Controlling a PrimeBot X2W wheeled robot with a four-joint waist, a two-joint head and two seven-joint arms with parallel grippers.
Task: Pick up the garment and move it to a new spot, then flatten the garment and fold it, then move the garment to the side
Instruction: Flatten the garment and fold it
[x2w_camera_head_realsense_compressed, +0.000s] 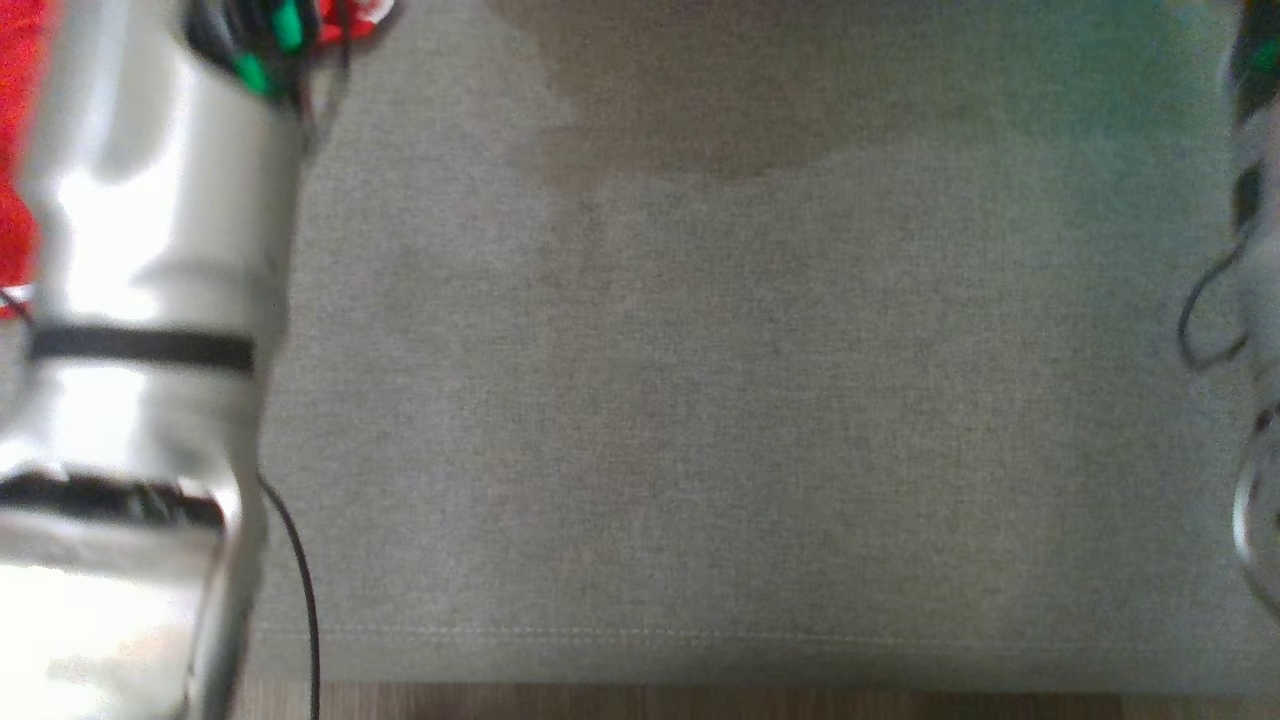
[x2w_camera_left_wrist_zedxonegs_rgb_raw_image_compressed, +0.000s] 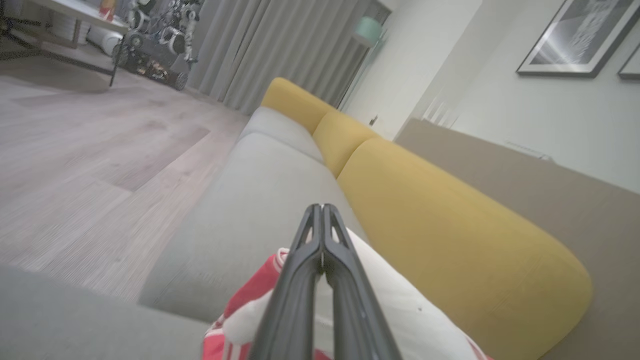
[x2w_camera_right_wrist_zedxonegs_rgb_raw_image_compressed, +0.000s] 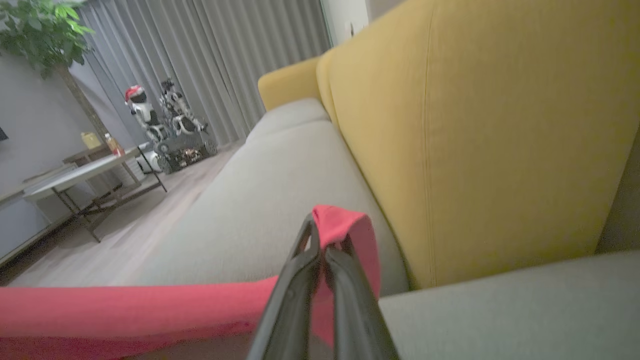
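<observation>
The garment (x2w_camera_left_wrist_zedxonegs_rgb_raw_image_compressed: 400, 310) is red and white, and it spreads out from both sides of my left gripper (x2w_camera_left_wrist_zedxonegs_rgb_raw_image_compressed: 320, 207), whose long dark fingers are pressed together on it above the grey sofa seat. In the right wrist view a red part of the garment (x2w_camera_right_wrist_zedxonegs_rgb_raw_image_compressed: 125, 305) runs as a taut band off to the left. Its end folds over the tips of my right gripper (x2w_camera_right_wrist_zedxonegs_rgb_raw_image_compressed: 325, 240), which is shut on it. The blurred head view shows my left forearm (x2w_camera_head_realsense_compressed: 150, 250) with red garment cloth (x2w_camera_head_realsense_compressed: 15, 150) beyond it, and an edge of my right arm (x2w_camera_head_realsense_compressed: 1255, 200).
The grey sofa seat (x2w_camera_head_realsense_compressed: 750, 400) lies below me, with yellow back cushions (x2w_camera_left_wrist_zedxonegs_rgb_raw_image_compressed: 450, 225) along its far side. Wood floor (x2w_camera_left_wrist_zedxonegs_rgb_raw_image_compressed: 75, 175) borders the seat's front edge. A low table (x2w_camera_right_wrist_zedxonegs_rgb_raw_image_compressed: 85, 175) and another robot (x2w_camera_right_wrist_zedxonegs_rgb_raw_image_compressed: 170, 125) stand by the grey curtains.
</observation>
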